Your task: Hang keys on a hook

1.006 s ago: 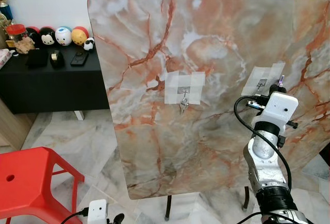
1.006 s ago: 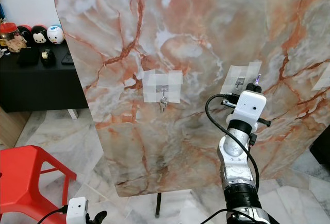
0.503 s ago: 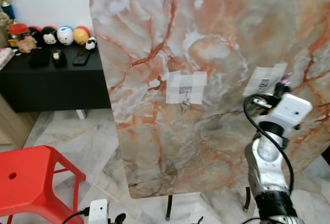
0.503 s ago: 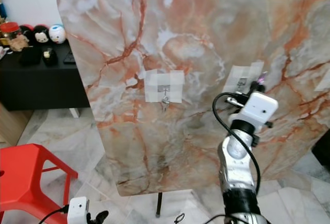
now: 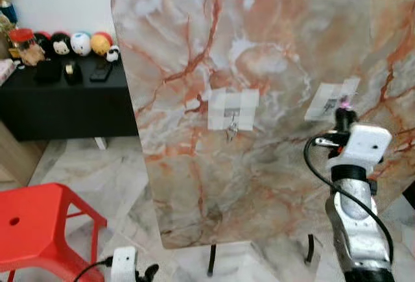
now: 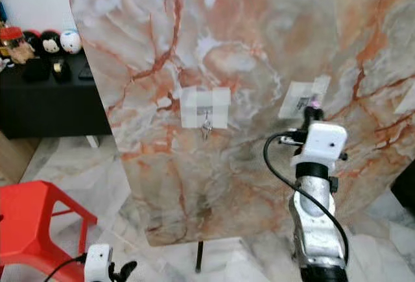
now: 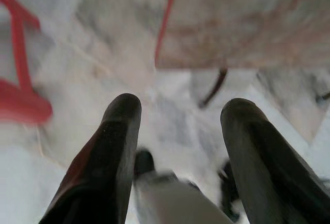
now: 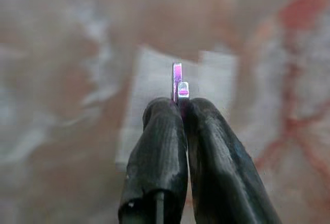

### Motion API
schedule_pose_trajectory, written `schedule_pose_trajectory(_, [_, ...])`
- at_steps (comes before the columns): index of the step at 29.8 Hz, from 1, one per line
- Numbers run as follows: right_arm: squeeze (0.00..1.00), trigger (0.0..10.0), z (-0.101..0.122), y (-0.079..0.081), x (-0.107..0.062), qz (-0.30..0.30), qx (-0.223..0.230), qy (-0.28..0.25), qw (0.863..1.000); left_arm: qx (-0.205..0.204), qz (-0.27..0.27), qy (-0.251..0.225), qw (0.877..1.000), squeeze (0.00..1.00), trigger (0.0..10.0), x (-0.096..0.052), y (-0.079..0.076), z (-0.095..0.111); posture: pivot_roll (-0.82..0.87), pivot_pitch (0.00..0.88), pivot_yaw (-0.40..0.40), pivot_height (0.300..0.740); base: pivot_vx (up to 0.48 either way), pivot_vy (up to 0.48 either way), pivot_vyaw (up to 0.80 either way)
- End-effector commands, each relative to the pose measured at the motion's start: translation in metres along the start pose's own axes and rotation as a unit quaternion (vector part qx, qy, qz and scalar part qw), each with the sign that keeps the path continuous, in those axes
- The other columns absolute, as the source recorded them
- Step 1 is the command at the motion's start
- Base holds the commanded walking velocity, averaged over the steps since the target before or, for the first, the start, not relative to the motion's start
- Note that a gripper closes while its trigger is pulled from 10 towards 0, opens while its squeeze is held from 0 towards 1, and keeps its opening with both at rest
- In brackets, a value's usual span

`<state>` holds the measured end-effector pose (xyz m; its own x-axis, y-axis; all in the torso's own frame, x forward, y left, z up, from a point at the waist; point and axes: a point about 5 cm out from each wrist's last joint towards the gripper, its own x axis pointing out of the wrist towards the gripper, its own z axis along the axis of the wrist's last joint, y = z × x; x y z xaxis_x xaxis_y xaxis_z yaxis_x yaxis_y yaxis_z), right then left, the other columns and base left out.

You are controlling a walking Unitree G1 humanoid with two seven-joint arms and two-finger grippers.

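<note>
Far left, a red stool [image 5: 35, 220] stood on the marble floor [image 5: 97, 172], and behind it a black table [image 5: 65, 104] carried a row of small round toys [image 5: 81, 43]. The left hand [image 7: 178, 147] hung low beside the stool with its fingers spread apart, holding nothing; its wrist view was blurred. The upright marble board [image 5: 259, 100] stood on thin dark legs. Near its middle, a taped patch held a hook [image 5: 232, 115] with a set of keys [image 5: 229, 130] already hanging from it. To the right, a second taped patch carried another hook [image 5: 332, 104], apparently bare, though it was too small to be sure. The right hand [image 8: 179, 100] was raised just below and right of that patch, fingers clenched tight on a thin purple-tinted key [image 8: 177, 80] whose tip poked up past the fingertips; in the wrist view the key lined up against the white tape [image 8: 154, 105]. Compared with a second ago, the right arm had shifted rightward and a little lower in the head views, then settled more upright, with the key tip just beside the patch's lower right corner rather than overlapping the hook. Judgement: this was a realignment, not a hang; the key had yet to reach the hook, and the soft blur suggested motion.
</note>
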<state>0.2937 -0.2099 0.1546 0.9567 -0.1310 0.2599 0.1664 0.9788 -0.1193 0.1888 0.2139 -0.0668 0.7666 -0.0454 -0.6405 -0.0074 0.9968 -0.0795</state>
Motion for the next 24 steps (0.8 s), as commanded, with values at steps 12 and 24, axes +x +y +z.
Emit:
schedule_pose_trajectory(12, [0.00,10.0,0.042,-0.058,-0.010,-0.071,-0.009,-0.081,0.994,0.075,-0.048,-0.170,0.981,0.00,10.0,-0.003,0.021,0.072,0.02,0.000,-0.071,0.740,0.000,0.000,0.00])
schedule_pose_trajectory(24, [0.00,10.0,0.029,0.003,-0.023,0.238,0.005,0.015,0.971,0.112,-0.074,-0.288,0.948,0.00,10.0,-0.009,0.005,0.131,-0.01,0.000,-0.065,0.740,0.000,0.000,0.00])
